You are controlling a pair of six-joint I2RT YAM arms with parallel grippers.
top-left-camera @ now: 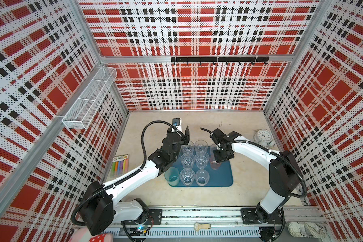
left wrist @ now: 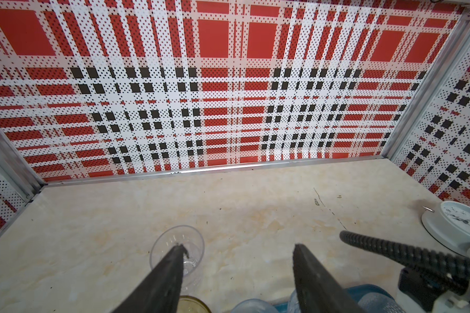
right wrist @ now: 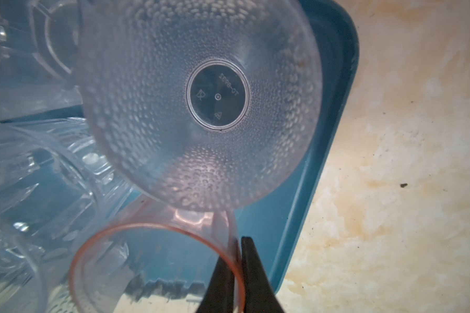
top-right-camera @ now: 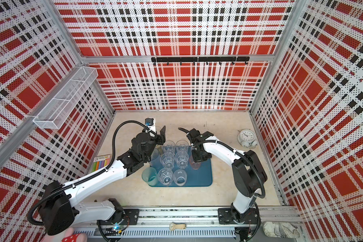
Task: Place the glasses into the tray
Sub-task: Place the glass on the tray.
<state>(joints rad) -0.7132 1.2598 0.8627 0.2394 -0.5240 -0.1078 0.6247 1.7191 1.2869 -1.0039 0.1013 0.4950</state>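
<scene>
The pink glass (right wrist: 152, 260) is held over the tray (top-left-camera: 222, 176), its rim pinched by the right hand (right wrist: 235, 252); whether its base touches the tray cannot be told. Beside it, clear glasses (top-left-camera: 201, 160) are ranged in the tray. The left hand (left wrist: 238, 246) is spread wide above the bench (left wrist: 255, 206), gripping nothing.

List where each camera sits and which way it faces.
Top views: stereo pair high above the front rail, looking down on table, tray, left arm and right arm.
Left wrist: on the left arm, facing the back wall across the table; open left hand and clock show.
Right wrist: on the right arm, looking down at the tray; right hand pinches the pink glass by its rim.
Shared: clock, left wrist and top views; tray, right wrist and top views.
</scene>
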